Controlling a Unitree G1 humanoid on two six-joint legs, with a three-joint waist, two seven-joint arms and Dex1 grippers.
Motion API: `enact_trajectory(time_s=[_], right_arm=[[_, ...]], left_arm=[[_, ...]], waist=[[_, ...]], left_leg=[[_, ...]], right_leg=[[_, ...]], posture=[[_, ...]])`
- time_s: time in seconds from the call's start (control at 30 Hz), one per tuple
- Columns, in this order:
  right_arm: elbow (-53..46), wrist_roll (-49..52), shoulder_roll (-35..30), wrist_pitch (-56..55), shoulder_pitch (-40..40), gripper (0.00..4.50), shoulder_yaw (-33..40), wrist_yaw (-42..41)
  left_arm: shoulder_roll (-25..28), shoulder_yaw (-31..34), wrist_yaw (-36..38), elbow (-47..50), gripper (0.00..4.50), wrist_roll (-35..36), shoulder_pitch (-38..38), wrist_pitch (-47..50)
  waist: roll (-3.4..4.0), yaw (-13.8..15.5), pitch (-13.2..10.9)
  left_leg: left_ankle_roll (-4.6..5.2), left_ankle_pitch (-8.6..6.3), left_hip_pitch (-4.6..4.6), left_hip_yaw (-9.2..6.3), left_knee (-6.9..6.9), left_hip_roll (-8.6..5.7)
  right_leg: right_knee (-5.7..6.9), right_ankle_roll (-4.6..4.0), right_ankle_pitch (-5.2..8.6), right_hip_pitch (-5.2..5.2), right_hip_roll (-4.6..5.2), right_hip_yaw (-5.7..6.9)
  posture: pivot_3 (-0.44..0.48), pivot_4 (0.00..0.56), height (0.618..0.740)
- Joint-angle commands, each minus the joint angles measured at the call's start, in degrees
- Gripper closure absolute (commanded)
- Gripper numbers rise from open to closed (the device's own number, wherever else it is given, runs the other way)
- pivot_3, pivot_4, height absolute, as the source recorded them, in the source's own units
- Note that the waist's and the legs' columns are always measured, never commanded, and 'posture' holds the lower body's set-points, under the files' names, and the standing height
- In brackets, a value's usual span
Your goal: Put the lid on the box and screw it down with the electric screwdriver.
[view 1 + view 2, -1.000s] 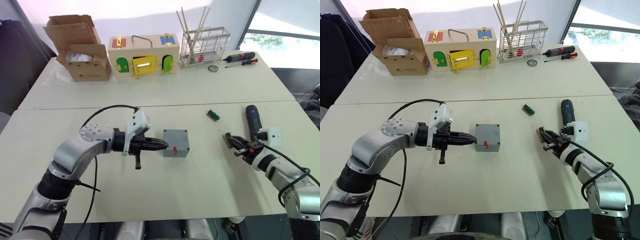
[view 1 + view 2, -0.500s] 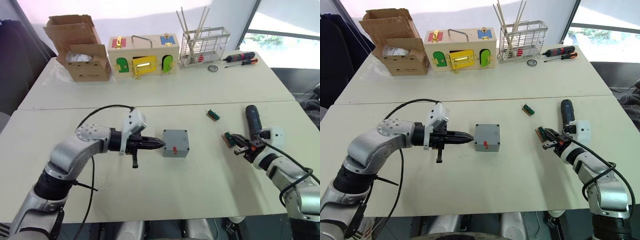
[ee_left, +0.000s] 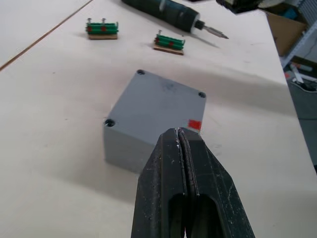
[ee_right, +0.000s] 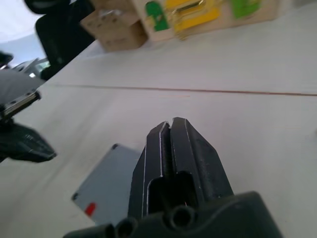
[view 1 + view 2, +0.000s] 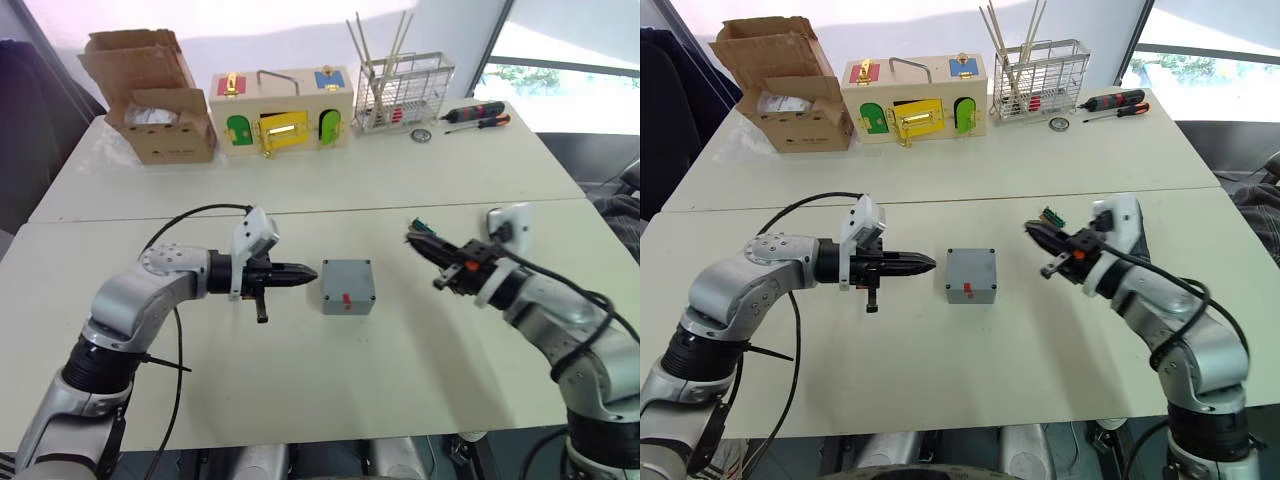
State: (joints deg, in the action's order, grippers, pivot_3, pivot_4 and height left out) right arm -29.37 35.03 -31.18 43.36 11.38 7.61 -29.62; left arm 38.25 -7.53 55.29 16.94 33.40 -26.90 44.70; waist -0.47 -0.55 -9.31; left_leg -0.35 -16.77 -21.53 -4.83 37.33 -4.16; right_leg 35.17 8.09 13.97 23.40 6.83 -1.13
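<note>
Left wrist view has the left gripper (image 3: pixel 181 135) pinched shut on nothing, pointing at the small square grey plastic box (image 3: pixel 153 116) with its flat grey lid (image 3: pixel 163 95) already seated. Looks light, rigid and slick, so I'd grip opposite side walls. At 1 o'clock of it lies the thick black-and-blue electric screwdriver (image 3: pixel 166 10), best grabbed mid-barrel. Right gripper (image 5: pixel 1037 237) is closed and empty too. Smooth white table (image 5: pixel 400 180), plenty of room.

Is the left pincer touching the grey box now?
Apart. In the left eye view, bare table shows between the closed tips of the left pincer and the near side of the grey box.
</note>
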Motion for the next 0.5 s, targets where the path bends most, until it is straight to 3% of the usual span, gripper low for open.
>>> enact_trajectory(time_s=[0.03, 0.5], right_arm=[[1.95, -1.06, 0.98, -1.75, 1.68, 4.46, -2.68, -1.07], [7.93, -4.29, 2.71, -6.58, 3.48, 4.46, -6.71, -3.96]], left_arm=[[0.65, 1.6, -1.28, 2.44, 4.5, 0.04, 1.1, 0.31], [-0.44, 2.59, -4.72, 3.95, 4.5, 0.64, 2.88, 1.6]], waist=[[0.0, 0.01, 0.0], [-0.01, -0.05, -0.02]], left_leg=[[0.0, 0.0, -0.01, 0.03, 0.02, -0.02], [0.0, 0.0, 0.0, 0.02, 0.01, -0.01]], right_leg=[[-0.01, 0.0, 0.0, 0.0, 0.02, -0.03], [0.05, 0.0, -0.01, 0.04, 0.0, -0.02]], posture=[[0.0, 0.15, 0.734], [0.0, 0.15, 0.734]])
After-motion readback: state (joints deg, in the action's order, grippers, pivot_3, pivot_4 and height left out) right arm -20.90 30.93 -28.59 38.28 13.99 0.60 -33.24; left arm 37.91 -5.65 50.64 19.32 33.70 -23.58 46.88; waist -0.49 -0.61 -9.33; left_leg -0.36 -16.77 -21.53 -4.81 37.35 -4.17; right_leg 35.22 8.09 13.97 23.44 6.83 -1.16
